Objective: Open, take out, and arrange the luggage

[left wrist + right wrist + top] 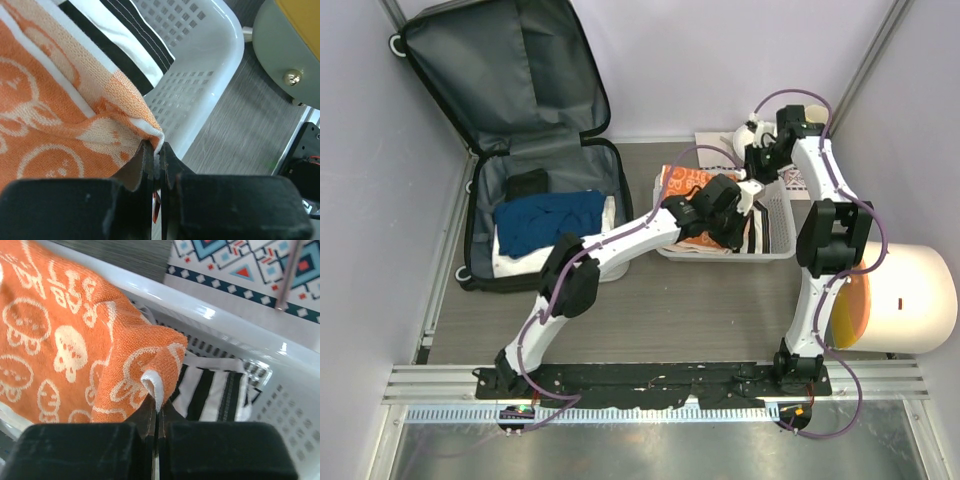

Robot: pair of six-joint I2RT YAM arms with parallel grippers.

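**While the Suitcase Lay Open, Both Grippers Pinched an Orange Towel**

As seen from overhead, the luggage (500, 80) lay at the table's far left. Its lid was propped open against the back wall, and a blue garment (548, 218) lay in its lower half. Close by to its right stood a white basket (782, 228). Both arms reached over it, and an orange towel (682, 183) was draped across its left rim.

From the left wrist, the left gripper (157, 150) had its jaws almost together, nipping the towel's white-hemmed corner above the basket. A black-and-white striped cloth (130, 45) lay beneath.

From the right wrist, the right gripper (157, 407) was fully closed on a folded white hem of the same towel, with the striped cloth below it in the basket.
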